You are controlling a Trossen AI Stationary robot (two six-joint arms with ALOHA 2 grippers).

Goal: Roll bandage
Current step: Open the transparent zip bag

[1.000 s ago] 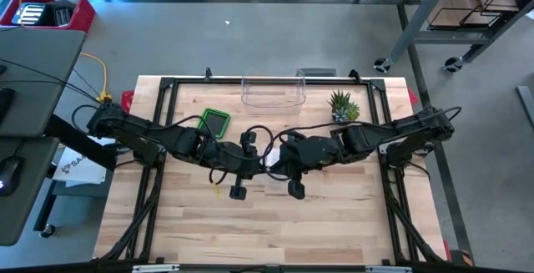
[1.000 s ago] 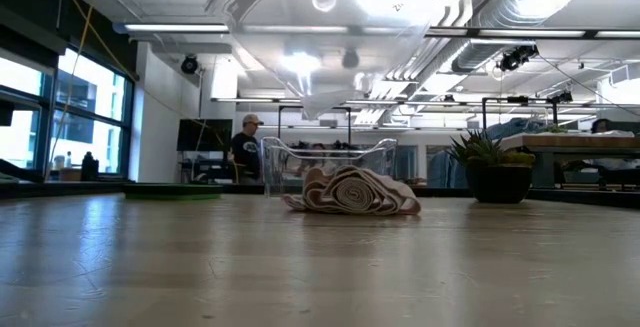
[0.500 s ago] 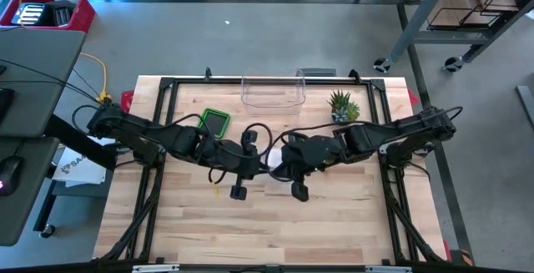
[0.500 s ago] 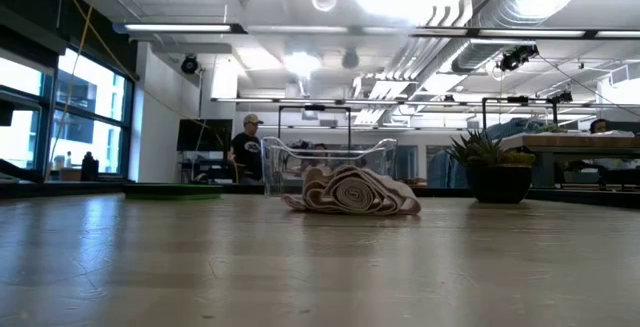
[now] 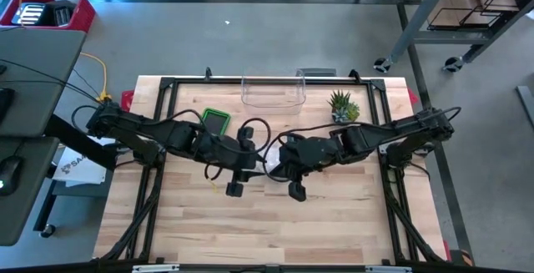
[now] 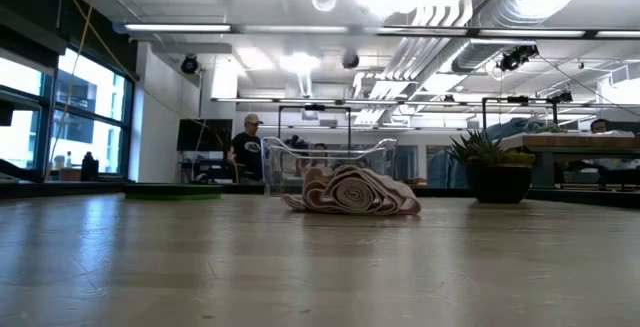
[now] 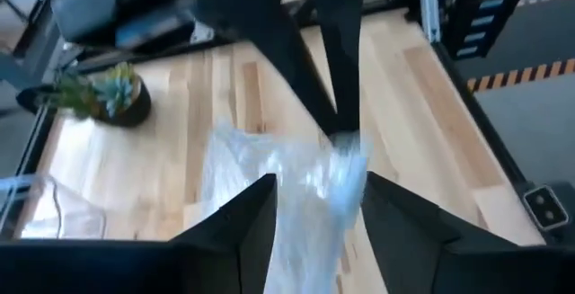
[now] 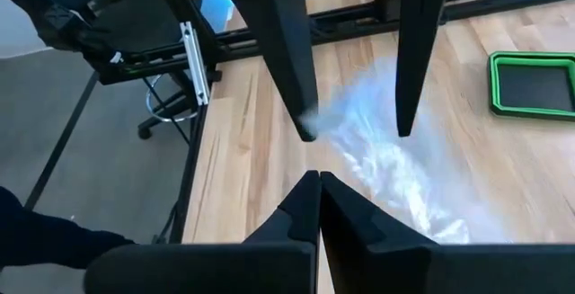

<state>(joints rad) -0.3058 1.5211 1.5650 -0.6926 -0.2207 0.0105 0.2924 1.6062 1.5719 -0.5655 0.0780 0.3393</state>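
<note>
We count two containers on the table (image 5: 334, 223): one clear bin (image 5: 272, 91) at the far edge, in which we see nothing, and one green tray (image 5: 216, 122) with a dark floor, also bare. One potted plant (image 5: 342, 106) stands beside the bin. The bandage (image 6: 350, 191) lies on the wood in the middle of the table, loosely rolled, outside both containers. Only the low view shows its spiral end and folds; in the high view the two arms cover most of it, and in the wrist views it is not seen. The left gripper (image 7: 319, 218) hangs above the bandage with its fingers spread apart and a clear plastic bag between them. The right gripper (image 8: 318, 206) is clenched, fingers pressed together, also above the bandage and seemingly holding the same bag. The low view alone shows one person (image 6: 245, 150) standing in the room behind.
</note>
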